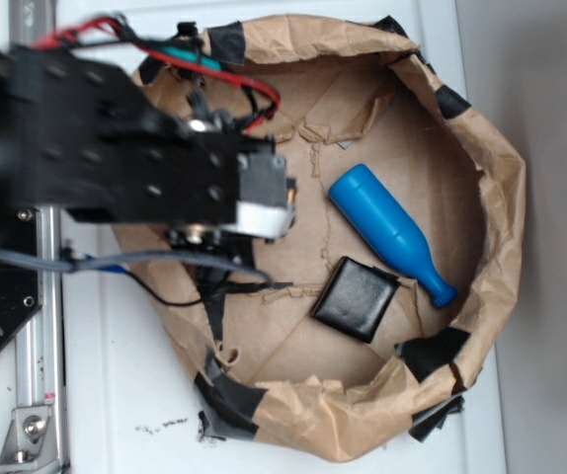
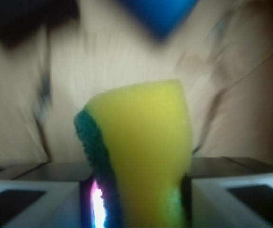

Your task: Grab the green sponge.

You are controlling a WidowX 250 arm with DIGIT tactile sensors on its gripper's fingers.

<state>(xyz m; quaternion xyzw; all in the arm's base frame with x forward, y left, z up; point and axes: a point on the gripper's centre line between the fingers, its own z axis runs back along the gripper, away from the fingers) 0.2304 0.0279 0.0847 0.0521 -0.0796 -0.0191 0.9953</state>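
Sponge in the tool

The tool (image 2: 136, 190) pinches the sponge (image 2: 143, 147) upright, yellow foam facing the wrist camera, above the paper bowl (image 1: 491, 197).

Blue bottle (image 1: 390, 232) beside black box (image 1: 355, 298) in paper basin (image 1: 496, 197)

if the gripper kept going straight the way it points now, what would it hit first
Probably the blue bottle: the wrist view shows it ahead, beyond the green sponge clamped in the gripper. Motion blur makes depth uncertain; the paper floor might come first.
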